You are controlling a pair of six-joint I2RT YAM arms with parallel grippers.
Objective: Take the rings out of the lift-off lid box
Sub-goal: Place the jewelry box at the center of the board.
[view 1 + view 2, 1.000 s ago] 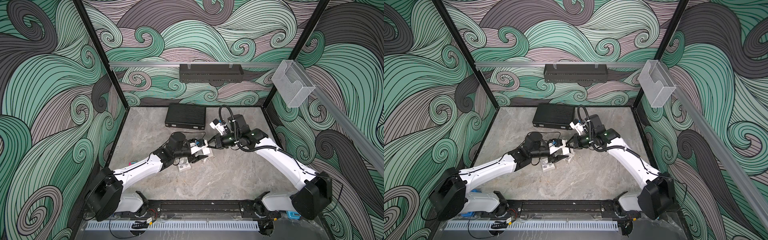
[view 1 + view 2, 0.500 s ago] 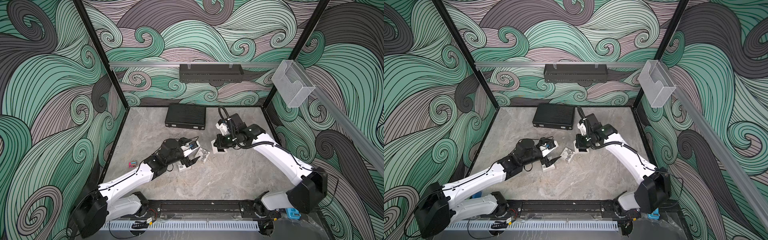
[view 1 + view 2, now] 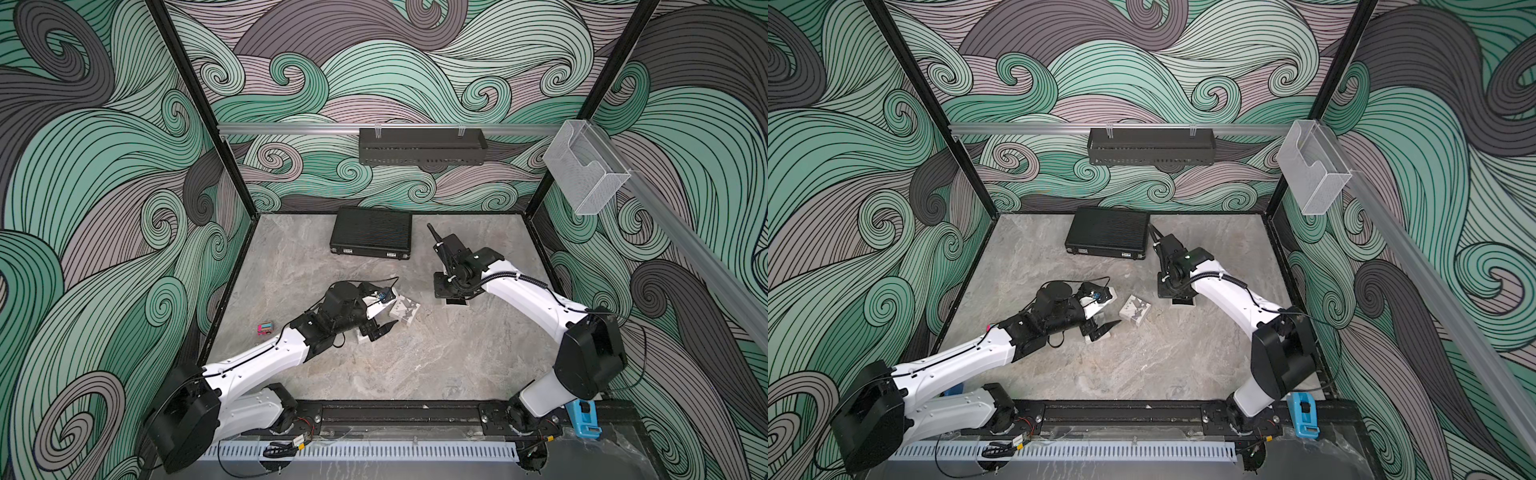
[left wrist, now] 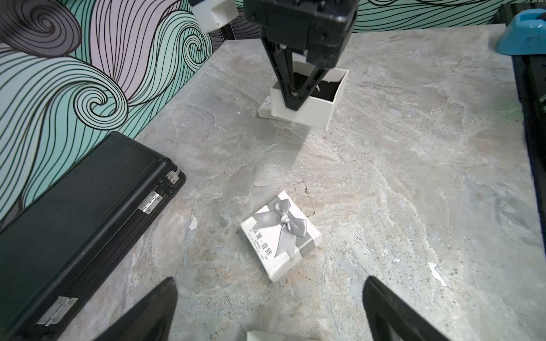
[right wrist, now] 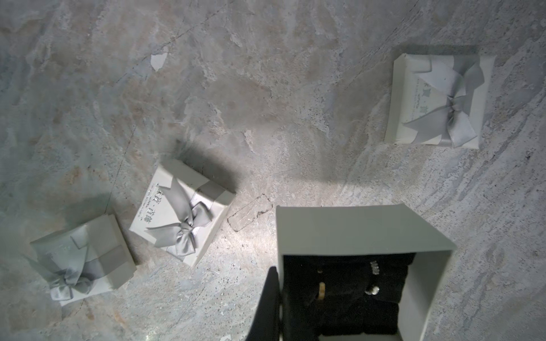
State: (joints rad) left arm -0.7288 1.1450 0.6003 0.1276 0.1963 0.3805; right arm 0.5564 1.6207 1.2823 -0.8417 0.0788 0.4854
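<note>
Rings (image 5: 321,290) sit in the black padding of the open box (image 5: 339,230), a small white cardboard box held up off the table (image 3: 436,365) by the right gripper on the right arm's side, in front of the black case (image 3: 371,232). The right wrist view shows a pale band standing on edge in a slot and two small glittering spots nearby. Any other bands are lost in the dark padding. The box has no lid on it, so the opening step looks done. Three white bow-topped pieces (image 5: 183,212) lie on the table apart from the box, and I cannot tell which one is its lid. No ring shows on the bare table, so I judge that none has been taken out and all the unloading is left. The right gripper (image 4: 292,103) points down with its fingers closed on a wall of the box. One finger (image 5: 267,298) lies against the outside of a box wall, its partner cannot be made out against the padding, and no ring is in its grasp. The left gripper (image 4: 269,282) hovers low over the table, fingers spread wide with nothing between them. One bow-topped piece lies between it and the box.
</note>
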